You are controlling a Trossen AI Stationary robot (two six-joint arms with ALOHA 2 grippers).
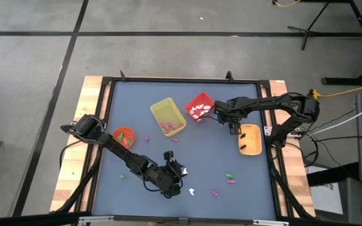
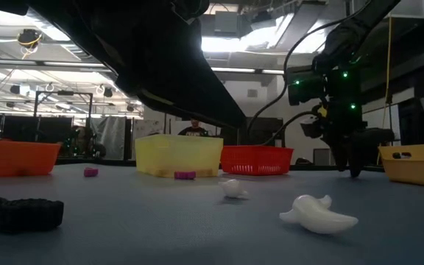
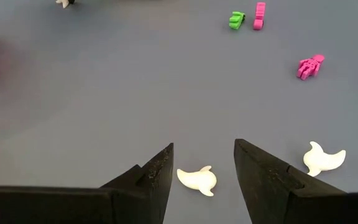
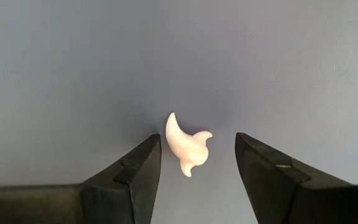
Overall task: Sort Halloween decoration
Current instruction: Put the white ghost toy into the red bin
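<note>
Two grippers stand over the blue table (image 1: 137, 100), each with a white ghost-shaped trinket between its spread fingers. Left gripper (image 3: 202, 168), near the table's front edge in the high view (image 1: 171, 182): jaws wide, grasping nothing; a white ghost (image 3: 197, 180) lies flat on the surface in the gap between the fingertips, touching neither. A second white ghost (image 3: 322, 158) lies just beside the outer finger. Farther off lie a magenta trinket (image 3: 309, 66) and a green piece (image 3: 236, 20) close beside a pink piece (image 3: 260, 15). Right gripper (image 4: 197, 155), just beside the red bin (image 1: 200, 107) and near the orange tray (image 1: 250, 139): jaws likewise wide, empty; a white trinket (image 4: 187, 149) lies on the table midway between the fingers, apparently clear of both, though the gap at one finger is slight. Yellow bin (image 1: 168, 117) holds pink pieces; red bin holds white ones. An orange bowl (image 1: 124, 136) sits beside the left arm.
</note>
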